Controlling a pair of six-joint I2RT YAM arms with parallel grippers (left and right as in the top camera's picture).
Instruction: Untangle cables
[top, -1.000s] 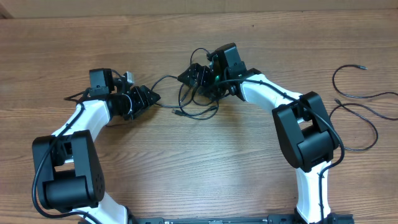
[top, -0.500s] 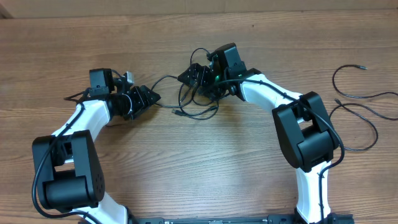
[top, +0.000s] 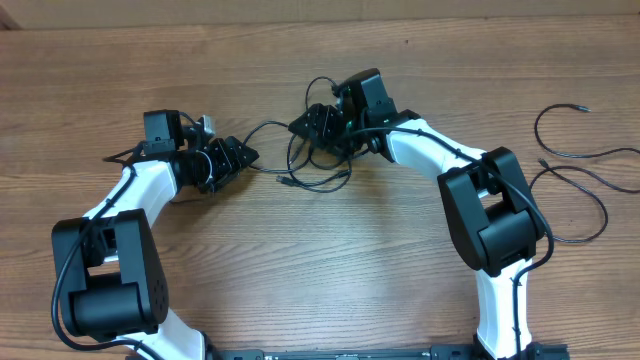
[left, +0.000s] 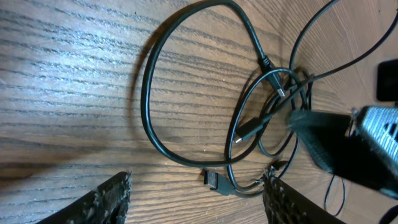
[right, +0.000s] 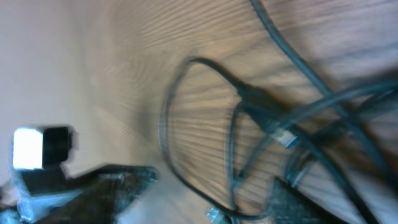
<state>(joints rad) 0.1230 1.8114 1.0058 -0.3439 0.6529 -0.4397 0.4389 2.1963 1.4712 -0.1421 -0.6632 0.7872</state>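
Overhead shows the knotted cables (top: 318, 165) on the bench (top: 330, 270) between the two pincers, with two loose cables (top: 590, 156) far to the right. Left wrist view shows the left pincer (left: 199, 196) gaping and holding nothing, a plug (left: 214, 180) just ahead. Right wrist view is blurred, so I cannot tell whether the right pincer (top: 303, 125) grips a cable. Its jaws have narrowed since a second ago.

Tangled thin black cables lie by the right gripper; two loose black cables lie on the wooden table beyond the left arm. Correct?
No: the overhead view shows the two loose black cables beyond the right arm. The tangle is by the right gripper.
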